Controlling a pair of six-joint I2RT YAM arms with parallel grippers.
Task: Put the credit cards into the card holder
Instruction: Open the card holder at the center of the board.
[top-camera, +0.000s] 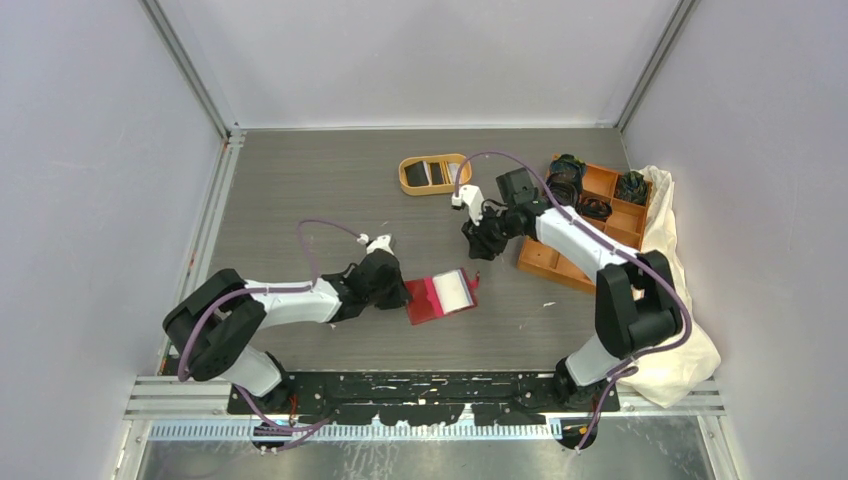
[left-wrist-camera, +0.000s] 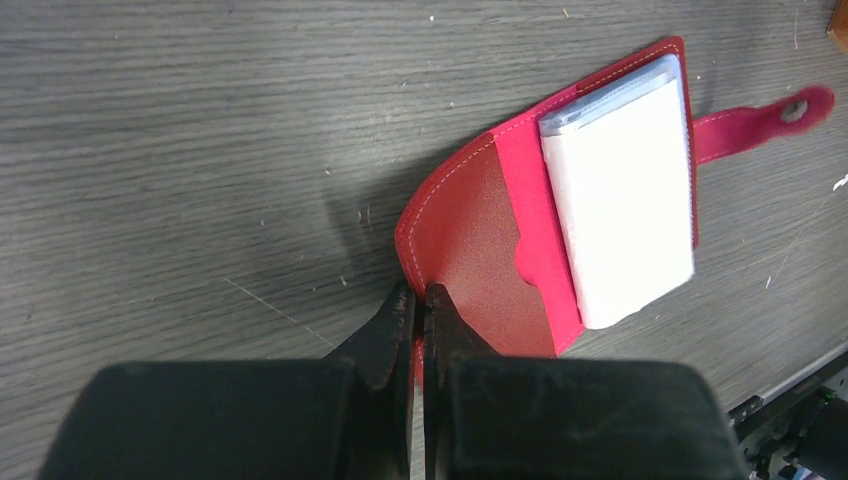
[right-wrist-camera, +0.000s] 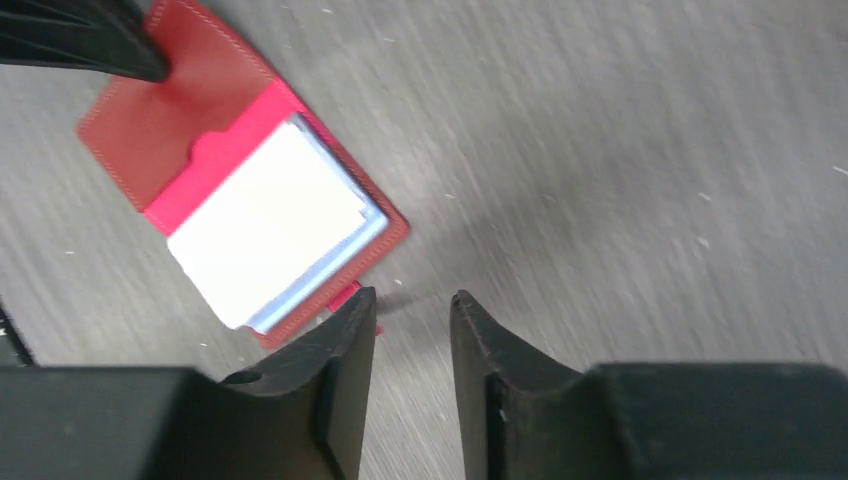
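Jaws first: left jaws pinched tight on the bare flap of the card holder (left-wrist-camera: 470, 240), which lies open on the desk (top-camera: 300, 180), mid-front. Right jaws narrowly parted, empty, above its clasp side. Whitish panel is the holder's own inner sleeves. Black credit cards (top-camera: 418, 175) lie in the orange tray (top-camera: 403, 183) (thin, stiff, probably slick; take by the edges). Holder looks light and floppy, so it needs pinning.

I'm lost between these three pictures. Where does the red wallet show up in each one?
Top external: the red wallet lies open near the table's centre, between the two arms.
Left wrist: the wallet is right of centre.
Right wrist: the wallet is at upper left.
Shared landmark: its white panel.
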